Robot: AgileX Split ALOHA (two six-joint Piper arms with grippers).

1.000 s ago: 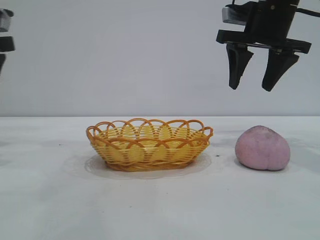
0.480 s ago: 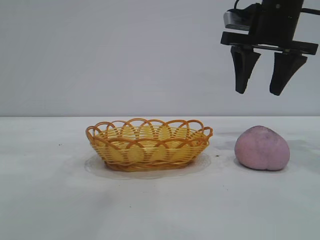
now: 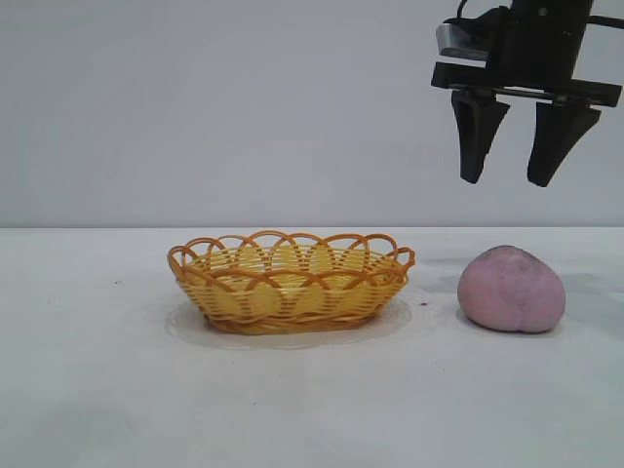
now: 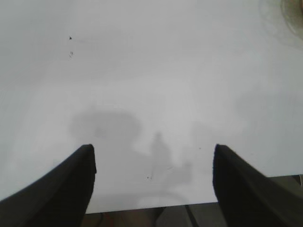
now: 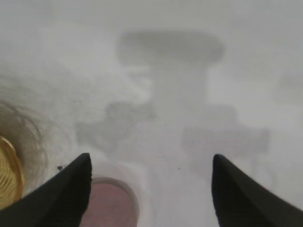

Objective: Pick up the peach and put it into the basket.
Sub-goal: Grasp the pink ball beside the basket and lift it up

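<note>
The dusty pink peach (image 3: 512, 290) rests on the white table at the right, a short gap from the yellow woven basket (image 3: 291, 281), which stands empty near the middle. High above the peach hangs my right gripper (image 3: 507, 180), open, fingers pointing down, holding nothing. In the right wrist view the peach (image 5: 111, 205) shows far below beside one finger, with a sliver of the basket (image 5: 9, 175) at the edge; the right gripper (image 5: 150, 163) is empty. My left gripper (image 4: 154, 153) is open over bare table and is out of the exterior view.
The white table (image 3: 117, 390) spreads wide around the basket and peach, with a plain grey wall behind. The table's edge (image 4: 156, 204) shows under the left gripper. A small dark speck (image 3: 426, 305) lies between basket and peach.
The right gripper has shifted slightly right and settled above the peach. The left arm, seen at the far left edge a second ago, has left the exterior view.
</note>
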